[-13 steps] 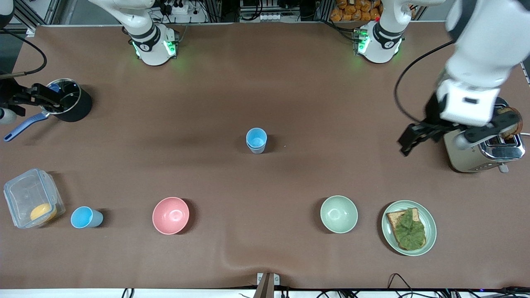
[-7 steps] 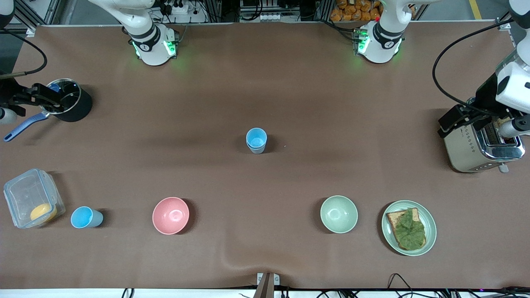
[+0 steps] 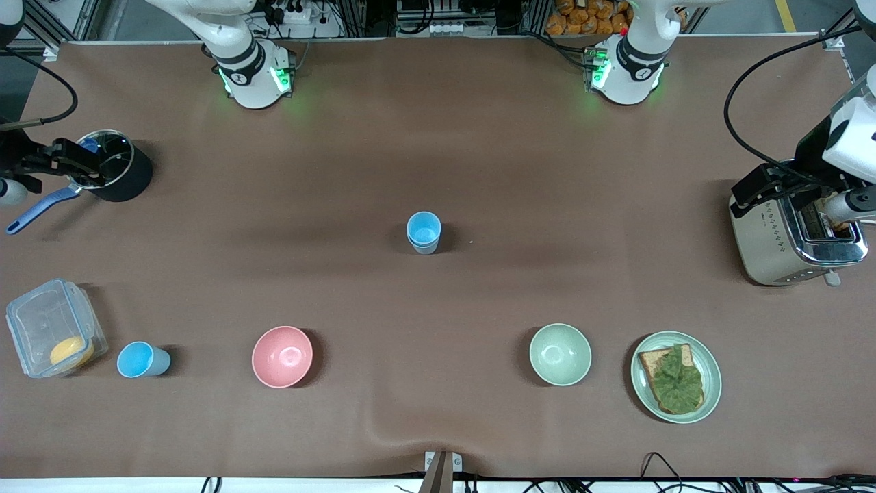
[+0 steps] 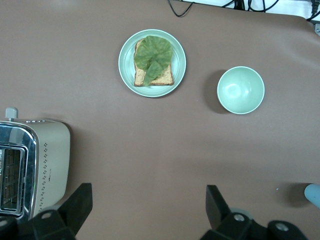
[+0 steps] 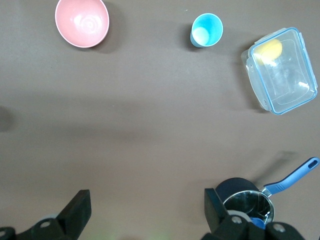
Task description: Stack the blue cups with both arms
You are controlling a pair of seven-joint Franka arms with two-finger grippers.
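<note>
Stacked blue cups stand upright, mouths up; both tools spread, empty.

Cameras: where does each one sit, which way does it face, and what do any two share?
Front view: high across the table, facing both bases, looks down on the stacked blue cups.
Left wrist view: looks down past the open left gripper at the toaster and green bowl.
Right wrist view: looks down past the open right gripper at the single blue cup and pink bowl.
Front and right wrist views share that cup.
</note>
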